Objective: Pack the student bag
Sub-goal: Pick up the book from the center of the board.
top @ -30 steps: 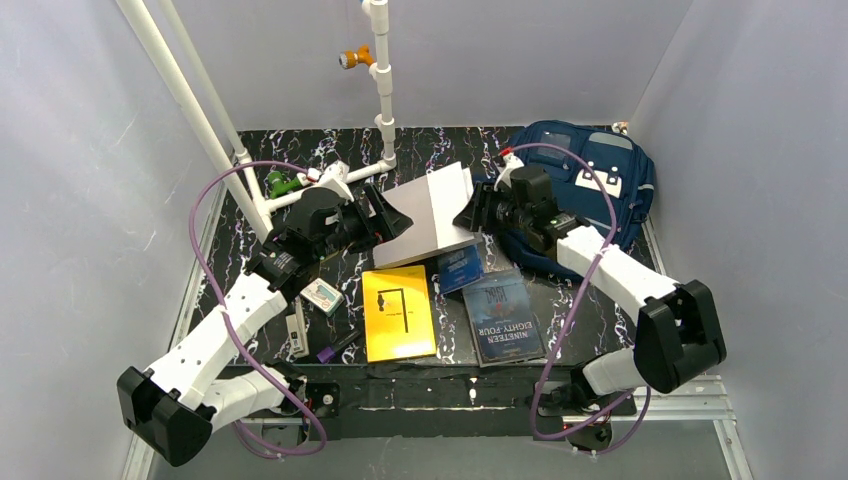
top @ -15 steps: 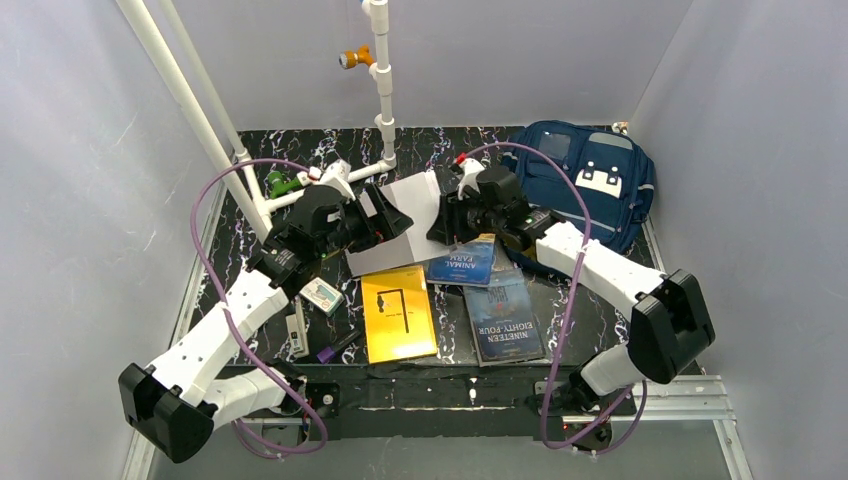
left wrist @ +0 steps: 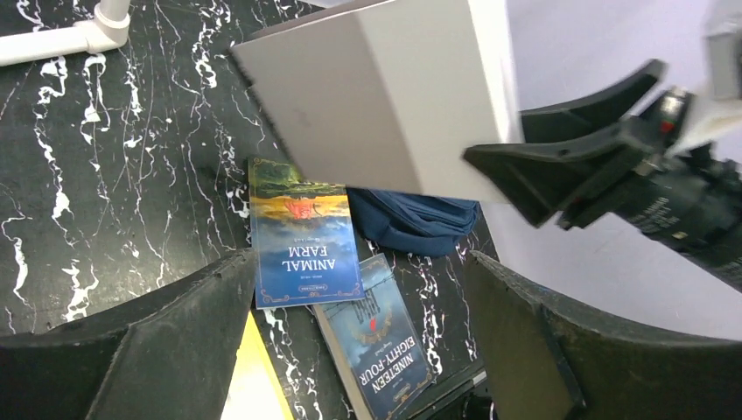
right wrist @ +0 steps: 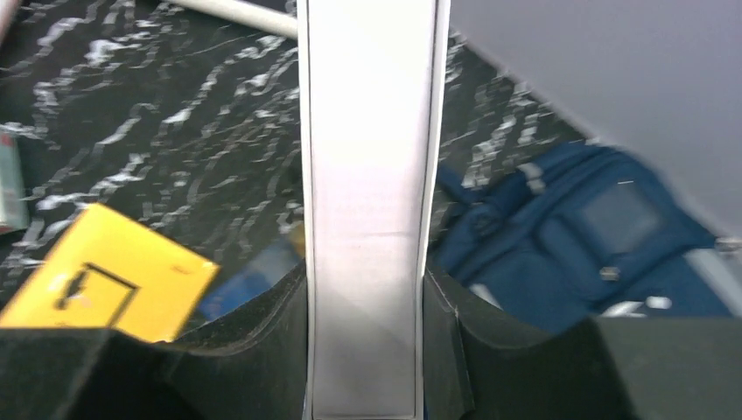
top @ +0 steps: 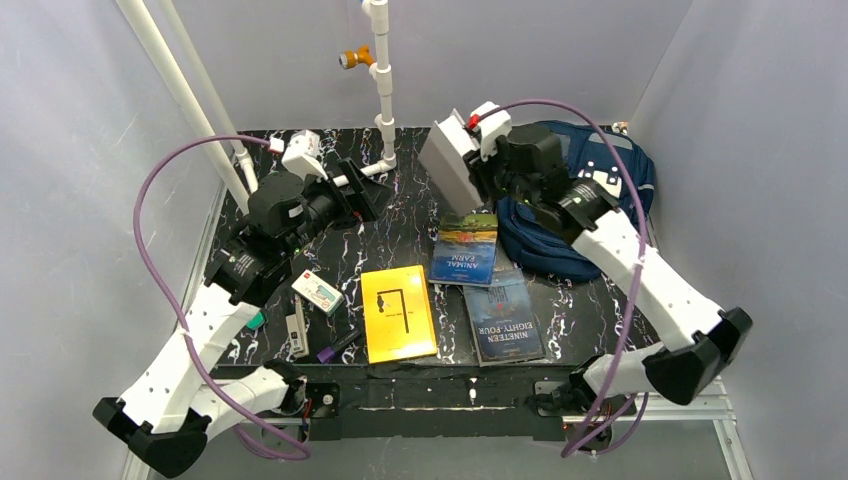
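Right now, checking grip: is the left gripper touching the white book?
Apart. Left wrist view shows open space between the left gripper and the white book.

A robot lab test cell: plain pale walls (top: 80, 150) box in a black marbled desk (top: 410, 215) with a white pipe frame (top: 383, 90).

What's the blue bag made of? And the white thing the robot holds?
The student bag looks like soft matte navy fabric: it slumps and creases. The white book looks like matte card or paper, flat with sharp corners.
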Controlling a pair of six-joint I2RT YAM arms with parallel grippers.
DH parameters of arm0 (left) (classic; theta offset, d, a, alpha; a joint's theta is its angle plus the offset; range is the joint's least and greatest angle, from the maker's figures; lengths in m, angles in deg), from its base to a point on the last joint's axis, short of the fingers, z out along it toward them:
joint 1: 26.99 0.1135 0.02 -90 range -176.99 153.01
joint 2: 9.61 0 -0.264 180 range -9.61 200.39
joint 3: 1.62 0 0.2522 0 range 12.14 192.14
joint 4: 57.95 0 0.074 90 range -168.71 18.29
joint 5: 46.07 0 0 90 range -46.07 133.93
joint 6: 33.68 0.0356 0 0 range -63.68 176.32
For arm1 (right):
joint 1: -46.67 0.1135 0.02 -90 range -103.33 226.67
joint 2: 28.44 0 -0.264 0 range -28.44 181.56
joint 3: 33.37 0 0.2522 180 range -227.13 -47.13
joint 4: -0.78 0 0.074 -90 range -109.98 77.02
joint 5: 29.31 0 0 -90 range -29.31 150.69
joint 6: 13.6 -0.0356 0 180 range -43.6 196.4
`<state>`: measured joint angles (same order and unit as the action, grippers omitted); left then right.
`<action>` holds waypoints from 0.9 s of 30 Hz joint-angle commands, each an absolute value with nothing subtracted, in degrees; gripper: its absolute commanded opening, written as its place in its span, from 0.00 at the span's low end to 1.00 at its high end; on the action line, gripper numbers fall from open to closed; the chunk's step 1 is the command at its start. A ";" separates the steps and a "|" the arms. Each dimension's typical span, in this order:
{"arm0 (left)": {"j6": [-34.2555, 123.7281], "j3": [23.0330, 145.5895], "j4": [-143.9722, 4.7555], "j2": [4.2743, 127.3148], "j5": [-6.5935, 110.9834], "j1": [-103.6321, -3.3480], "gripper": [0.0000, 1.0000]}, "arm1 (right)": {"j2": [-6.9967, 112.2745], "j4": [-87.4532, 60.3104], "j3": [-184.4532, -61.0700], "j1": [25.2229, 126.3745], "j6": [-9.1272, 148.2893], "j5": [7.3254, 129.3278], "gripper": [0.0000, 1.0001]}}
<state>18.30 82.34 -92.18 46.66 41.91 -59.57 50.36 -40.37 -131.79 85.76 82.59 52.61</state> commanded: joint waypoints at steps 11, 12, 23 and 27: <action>4.63 88.27 -113.90 55.88 41.02 -59.42 0.91 | 40.98 -33.28 -107.58 114.61 102.79 19.78 0.01; 3.10 88.44 -116.56 55.64 39.99 -59.42 0.91 | 40.99 -31.92 -105.36 117.56 102.88 16.65 0.01; -5.82 72.87 -116.19 47.60 43.29 -59.33 0.98 | 45.64 -26.39 -94.13 132.71 99.60 6.59 0.01; -14.42 65.97 -103.11 46.11 54.77 -59.25 0.98 | 45.70 -25.26 -93.53 132.72 98.40 7.97 0.01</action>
<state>-5.53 71.34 -113.89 47.16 44.25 -59.50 45.53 -26.78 -94.66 132.82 105.17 6.58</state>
